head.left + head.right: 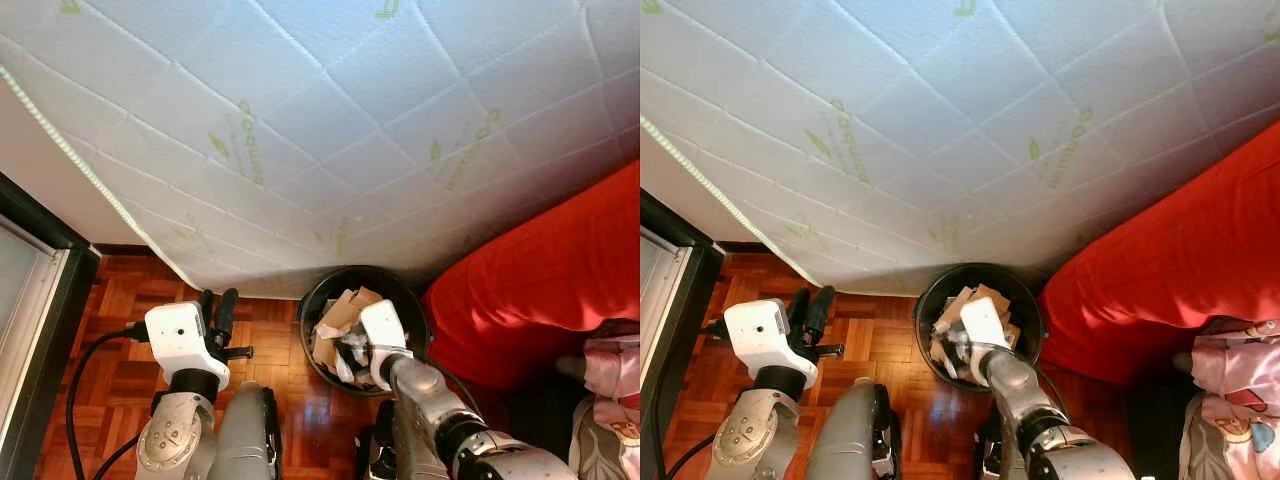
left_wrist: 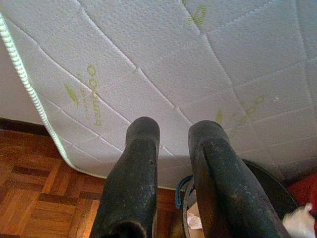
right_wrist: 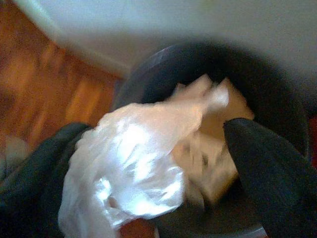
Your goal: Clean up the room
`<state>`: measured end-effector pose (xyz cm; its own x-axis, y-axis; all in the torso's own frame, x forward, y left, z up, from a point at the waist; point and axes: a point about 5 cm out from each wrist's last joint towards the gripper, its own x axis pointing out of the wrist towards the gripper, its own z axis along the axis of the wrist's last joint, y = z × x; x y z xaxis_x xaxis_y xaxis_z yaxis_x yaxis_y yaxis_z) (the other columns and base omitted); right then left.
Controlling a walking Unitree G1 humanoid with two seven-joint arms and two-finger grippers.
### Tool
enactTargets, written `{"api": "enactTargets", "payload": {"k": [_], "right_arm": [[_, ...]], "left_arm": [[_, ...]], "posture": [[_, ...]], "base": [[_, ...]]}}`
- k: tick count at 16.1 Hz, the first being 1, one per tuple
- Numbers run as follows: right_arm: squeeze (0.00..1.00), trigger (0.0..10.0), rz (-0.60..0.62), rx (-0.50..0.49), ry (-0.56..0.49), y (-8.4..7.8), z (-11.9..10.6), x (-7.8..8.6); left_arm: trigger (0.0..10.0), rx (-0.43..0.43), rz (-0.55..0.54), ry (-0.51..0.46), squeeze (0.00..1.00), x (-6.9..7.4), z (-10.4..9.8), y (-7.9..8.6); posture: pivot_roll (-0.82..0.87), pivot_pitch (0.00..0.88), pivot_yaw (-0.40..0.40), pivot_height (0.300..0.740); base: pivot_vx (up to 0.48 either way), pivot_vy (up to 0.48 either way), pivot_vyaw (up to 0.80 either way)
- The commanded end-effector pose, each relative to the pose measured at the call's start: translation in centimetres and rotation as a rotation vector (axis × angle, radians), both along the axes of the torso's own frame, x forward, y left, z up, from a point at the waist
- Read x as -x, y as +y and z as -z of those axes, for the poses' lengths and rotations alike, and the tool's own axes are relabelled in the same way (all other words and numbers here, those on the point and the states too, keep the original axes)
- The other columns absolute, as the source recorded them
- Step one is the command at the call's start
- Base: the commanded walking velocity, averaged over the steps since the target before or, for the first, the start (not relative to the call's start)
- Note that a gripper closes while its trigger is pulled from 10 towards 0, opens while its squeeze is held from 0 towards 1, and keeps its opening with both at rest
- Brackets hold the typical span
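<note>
the right hand (image 3: 163, 163) hangs just above the bin (image 1: 312, 300), its two black fingers (image 3: 270, 163) spread apart with a crumpled clear plastic bag (image 3: 131, 163) between them; whether the bag is pinched or already loose i cannot tell, since the picture is blurred. the bag sits over the bin's mouth, toward the near rim. to do this drop well, the hand should reach deeper toward the middle of the bin before letting go, because light plastic tends to cling to a finger or drift out over the rim onto the wooden floor (image 1: 130, 300).

the bin is black and round, standing on the floor against the edge of the white quilted mattress (image 1: 330, 120), with a red blanket (image 1: 540, 280) just beside it. inside it are folded pieces of brown cardboard (image 1: 345, 308) and pale scraps of paper, lying well below the rim, so there is still room.

the left hand (image 2: 171, 148) is beside the bin, its fingers parted and holding nothing, pointing at the mattress.
</note>
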<state>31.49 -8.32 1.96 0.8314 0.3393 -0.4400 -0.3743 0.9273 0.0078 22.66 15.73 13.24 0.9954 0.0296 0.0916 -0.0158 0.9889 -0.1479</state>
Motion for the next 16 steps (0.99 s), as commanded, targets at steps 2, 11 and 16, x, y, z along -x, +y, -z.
{"api": "enactTargets", "payload": {"k": [2, 11, 16], "right_arm": [[1.0, 10.0, 0.095, -0.035, -0.123, -0.6, -1.8, -1.3], [0.0, 10.0, -0.032, 0.178, 0.061, -0.6, 1.8, 1.3], [0.0, 10.0, 0.153, 0.053, -0.191, -0.8, -2.5, -1.8]], "left_arm": [[10.0, -0.008, -0.01, 0.012, 0.0, 0.5, 0.0, 0.0], [10.0, 0.003, -0.003, 0.018, 0.0, 0.6, 0.1, -0.3], [10.0, 0.004, -0.007, 0.015, 0.0, 0.8, -0.1, -0.4]], "posture": [[0.24, 0.356, -0.044, 0.657], [0.24, 0.361, -0.045, 0.657], [0.25, 0.366, -0.044, 0.657]], "base": [[0.0, 0.0, 0.0], [0.0, 0.0, 0.0], [0.0, 0.0, 0.0]]}}
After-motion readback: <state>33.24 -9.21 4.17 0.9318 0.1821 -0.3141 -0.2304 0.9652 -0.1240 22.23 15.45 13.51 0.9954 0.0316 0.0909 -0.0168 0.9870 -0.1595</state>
